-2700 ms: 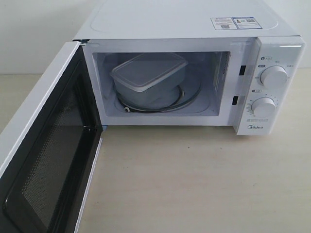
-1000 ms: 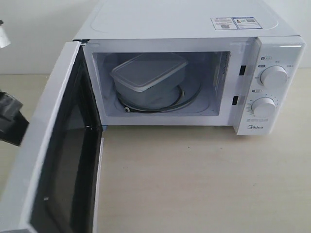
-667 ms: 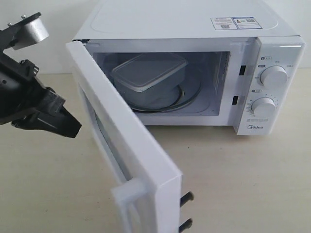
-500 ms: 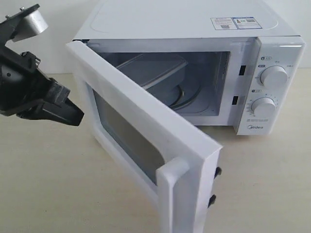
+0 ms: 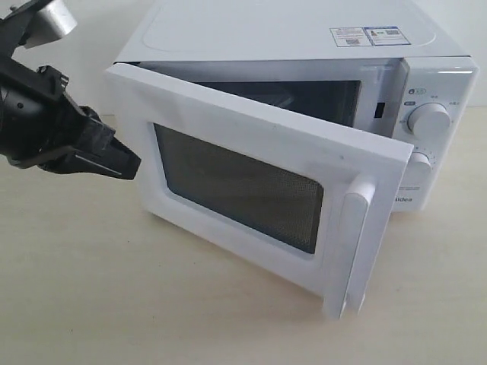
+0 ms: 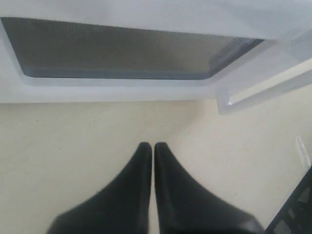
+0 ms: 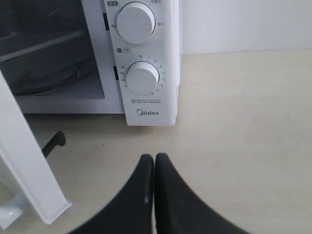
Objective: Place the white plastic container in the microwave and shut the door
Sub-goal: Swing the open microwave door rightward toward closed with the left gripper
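Note:
The white microwave (image 5: 289, 34) stands at the back of the table. Its door (image 5: 228, 129) hangs roughly half shut, dark window (image 5: 236, 186) and bar handle (image 5: 354, 247) facing outward. The door hides the white plastic container in the exterior view. In the right wrist view the cavity (image 7: 46, 53) is dim, and I cannot make the container out for sure. My left gripper (image 5: 131, 163) is shut and empty, its tip close by the door's hinge side; whether it touches is unclear. In its wrist view the left gripper (image 6: 153, 145) points at the tabletop just below the door. My right gripper (image 7: 154, 156) is shut and empty.
Two round dials (image 7: 136, 22) (image 7: 142, 78) sit on the microwave's right panel above the Midea logo (image 7: 146, 113). The door's free edge (image 7: 27, 168) and a black latch hook (image 7: 53, 143) jut out near my right gripper. Beige tabletop (image 5: 114, 304) spreads in front.
The door has swung from wide open to about half shut, covering the container. My left arm came in from the left and followed the door toward the microwave.

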You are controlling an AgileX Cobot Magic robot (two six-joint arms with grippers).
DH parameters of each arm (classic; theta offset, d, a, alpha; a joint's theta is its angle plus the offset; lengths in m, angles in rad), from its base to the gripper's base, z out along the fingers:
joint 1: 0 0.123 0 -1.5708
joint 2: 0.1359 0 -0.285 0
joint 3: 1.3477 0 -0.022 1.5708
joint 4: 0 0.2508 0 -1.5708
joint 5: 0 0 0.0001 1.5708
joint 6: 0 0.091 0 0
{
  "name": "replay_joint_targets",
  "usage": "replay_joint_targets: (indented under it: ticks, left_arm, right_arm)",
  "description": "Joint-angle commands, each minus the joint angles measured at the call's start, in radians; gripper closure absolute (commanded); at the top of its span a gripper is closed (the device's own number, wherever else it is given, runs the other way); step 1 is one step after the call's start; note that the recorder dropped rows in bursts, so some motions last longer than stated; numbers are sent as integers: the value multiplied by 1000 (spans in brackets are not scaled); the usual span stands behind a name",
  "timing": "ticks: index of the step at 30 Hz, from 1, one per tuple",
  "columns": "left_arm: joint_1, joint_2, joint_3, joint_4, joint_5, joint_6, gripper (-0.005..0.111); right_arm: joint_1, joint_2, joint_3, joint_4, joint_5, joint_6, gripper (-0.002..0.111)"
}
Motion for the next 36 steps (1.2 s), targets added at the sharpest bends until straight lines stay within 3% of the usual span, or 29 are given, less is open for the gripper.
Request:
replay_joint_targets:
  ticks: [1, 4, 10, 22, 36]
  left_arm:
    - [-8, 0, 3, -14, -25, 17, 102]
    - [-8, 0, 3, -59, -67, 80, 102]
    - [-8, 50, 3, -338, -99, 346, 102]
    - [-8, 189, 0, -440, -470, 460, 102]
    - [-8, 234, -99, -450, -365, 458, 102]
  right_arm:
    - [2, -5, -1, -2, -14, -2, 108]
    - [2, -5, -1, -2, -14, -2, 108]
    - [2, -5, -1, -2, -14, -2, 108]
    - [2, -5, -1, -2, -14, 9, 108]
    - [2, -5, -1, 2, -34, 41, 108]
